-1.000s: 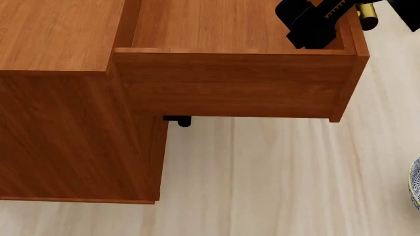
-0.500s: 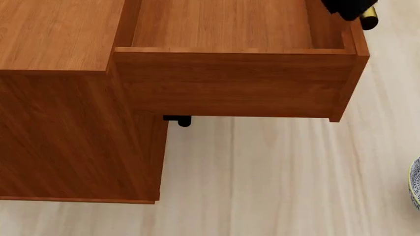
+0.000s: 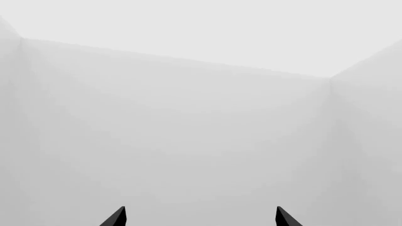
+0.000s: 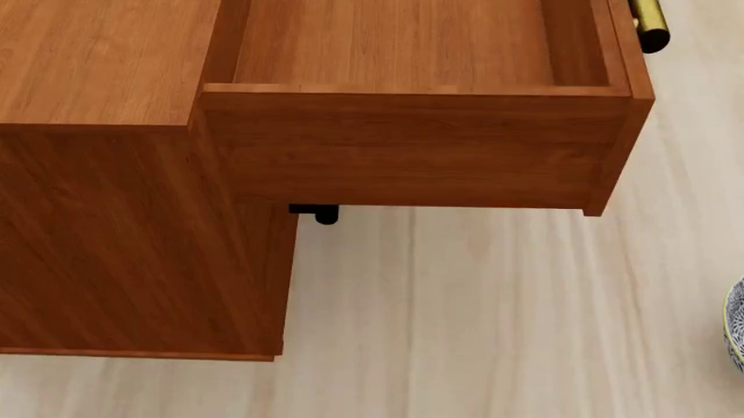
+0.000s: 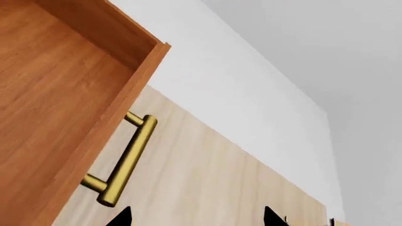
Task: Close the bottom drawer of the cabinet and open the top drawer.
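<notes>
The reddish-brown cabinet (image 4: 117, 218) fills the left of the head view. Its top drawer (image 4: 407, 52) stands pulled far out, the inside bare, with the brass handle (image 4: 649, 24) at its front. The right wrist view shows that drawer (image 5: 44, 94) and its handle (image 5: 125, 160) from above. My right gripper (image 5: 196, 219) hangs open over the pale floor just off the handle, holding nothing. Facing only blank grey walls, my left gripper (image 3: 199, 219) is open and empty. Neither gripper shows in the head view. The bottom drawer is hidden under the open top drawer.
A small black part (image 4: 314, 212) pokes out below the open drawer. A patterned bowl (image 4: 736, 335) sits at the right edge on the pale wooden floor (image 4: 489, 313). A white wall (image 5: 238, 89) stands beyond the drawer front.
My right gripper, at the drawer's front corner near the handle a second ago, has lifted away and left the head view. The drawer has not moved.
</notes>
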